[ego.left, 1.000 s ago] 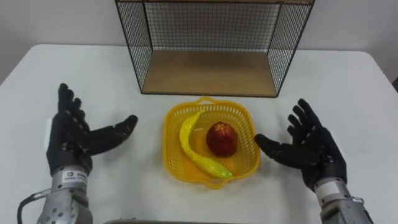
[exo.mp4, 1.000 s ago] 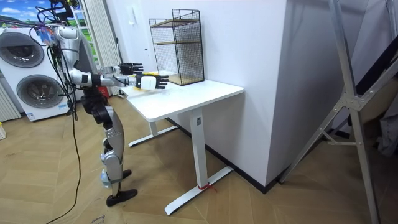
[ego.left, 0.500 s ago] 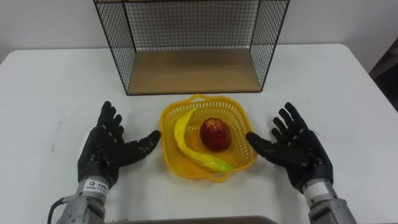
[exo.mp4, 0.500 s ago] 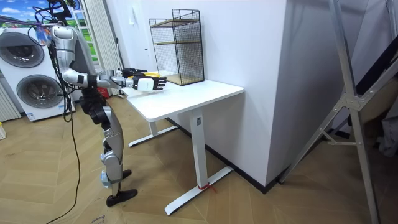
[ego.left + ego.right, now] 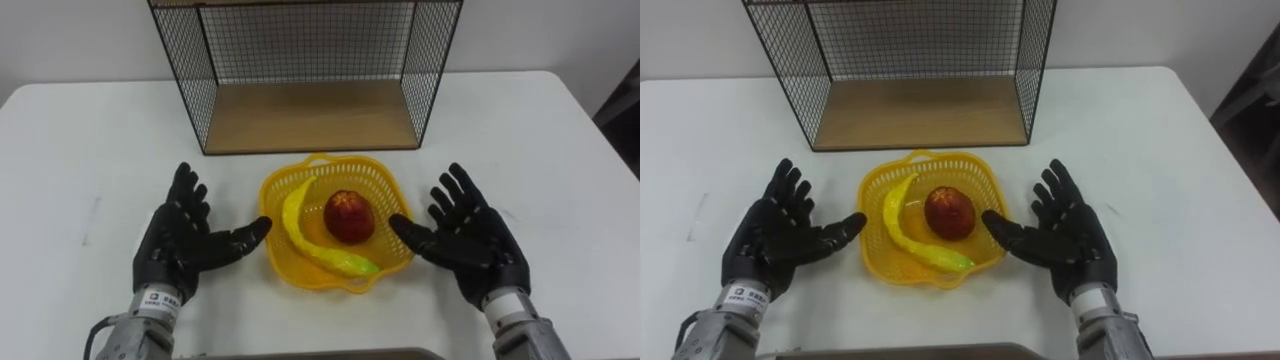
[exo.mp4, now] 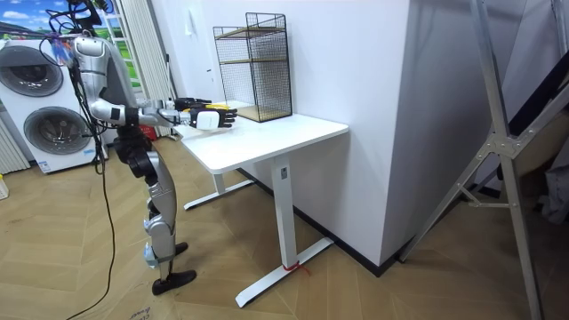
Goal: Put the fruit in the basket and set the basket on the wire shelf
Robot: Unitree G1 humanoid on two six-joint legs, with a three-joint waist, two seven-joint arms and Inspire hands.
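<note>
Left eye view: my left hand [image 5: 180, 245] and right hand [image 5: 470, 245] flank the basket [image 5: 386, 184], both spread open, empty; I'd curl under opposite rims evenly, lifting level.

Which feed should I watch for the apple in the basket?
The left eye view: the apple sits uncovered in the basket beside the banana, between the open left hand and right hand. The right eye view shows the same. In the room view the basket is too small to make out fruit.
</note>
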